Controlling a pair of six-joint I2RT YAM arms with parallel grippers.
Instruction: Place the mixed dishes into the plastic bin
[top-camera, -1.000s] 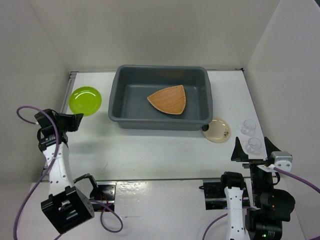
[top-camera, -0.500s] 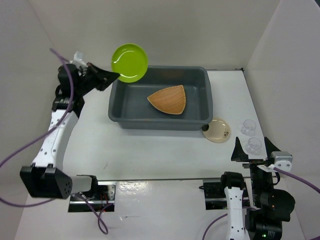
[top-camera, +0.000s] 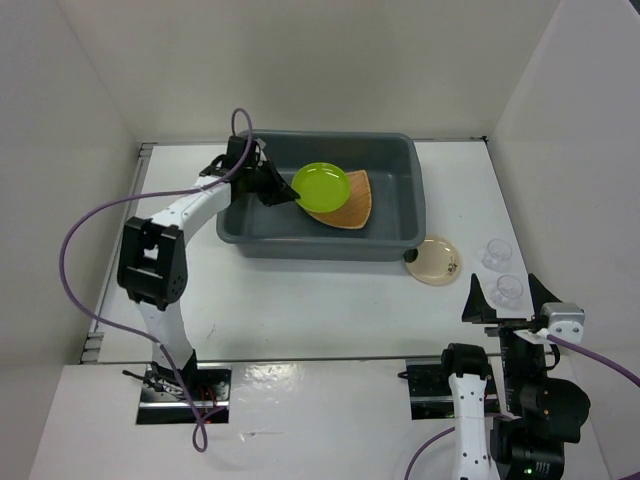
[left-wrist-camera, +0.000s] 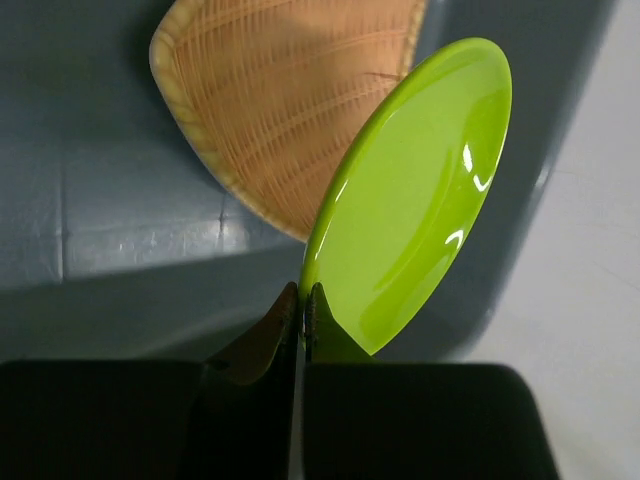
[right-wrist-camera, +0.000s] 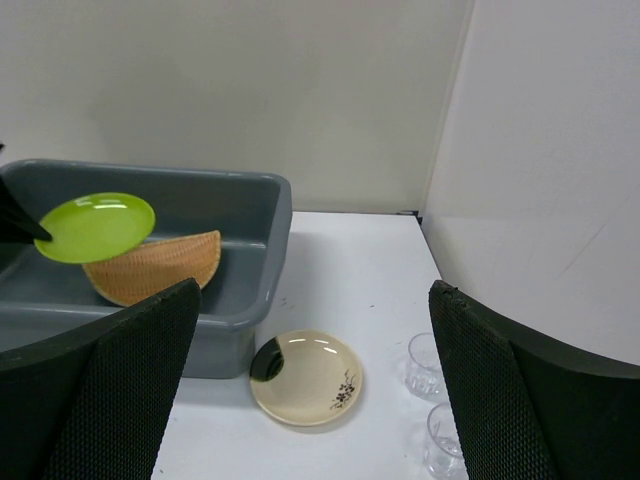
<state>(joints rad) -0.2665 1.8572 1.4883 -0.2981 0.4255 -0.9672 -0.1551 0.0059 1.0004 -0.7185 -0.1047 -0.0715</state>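
A dark grey plastic bin (top-camera: 320, 245) sits at the far middle of a white tabletop (top-camera: 300, 300). The left arm reaches over the bin's left rim. The left end effector (top-camera: 280, 190) is pinched narrow on the edge of a small lime-green plate (top-camera: 322, 184), holding it at a tilt inside the bin's outline. In the left wrist view, the two dark fingers meet on the plate's near rim. A tan rounded-triangular wooden plate (top-camera: 352, 207) lies on the bin's floor, partly under the green plate; whether the two touch cannot be told. Outside the bin, just beside its near right corner, a cream plate (top-camera: 434, 260) with dark marks lies flat on the tabletop. Two clear cups (top-camera: 496, 253) stand to its right, close together. The right end effector (top-camera: 505, 300) is spread wide near the tabletop's near edge, holding nothing.
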